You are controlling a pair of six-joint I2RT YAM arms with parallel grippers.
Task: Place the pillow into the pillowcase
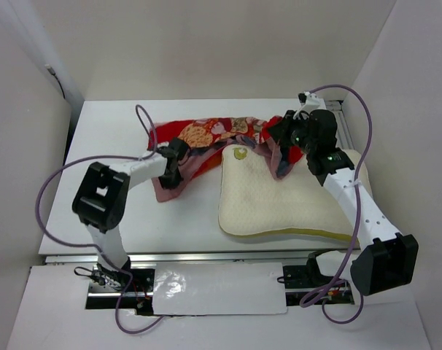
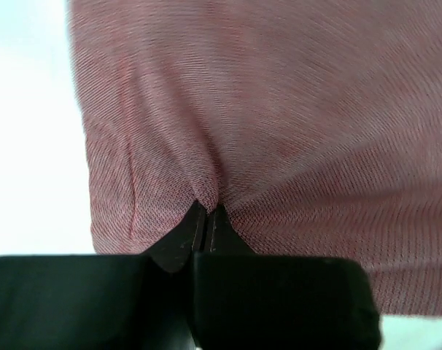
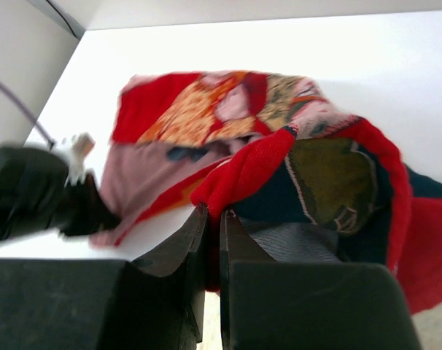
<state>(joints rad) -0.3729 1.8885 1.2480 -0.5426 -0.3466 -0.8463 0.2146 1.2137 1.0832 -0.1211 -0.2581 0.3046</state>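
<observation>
Limp, light and likely to slip, the red printed fabric pillowcase (image 1: 206,135) lies crumpled on the white worktop (image 1: 111,131), overlapping the far corner of the soft cream dimpled pillow (image 1: 279,208), with the left tool (image 2: 206,213) clamped on its pink underside and the right tool (image 3: 212,219) on its red hem.

My left arm (image 1: 137,169) and my right arm (image 1: 352,195) are white tubes with big black blocks at the bends. Each one has a long purple cable (image 1: 52,195) that hangs in loops. My left claw (image 2: 208,213) and my right claw (image 3: 212,217) have flat black fingers with pointy tips.
</observation>
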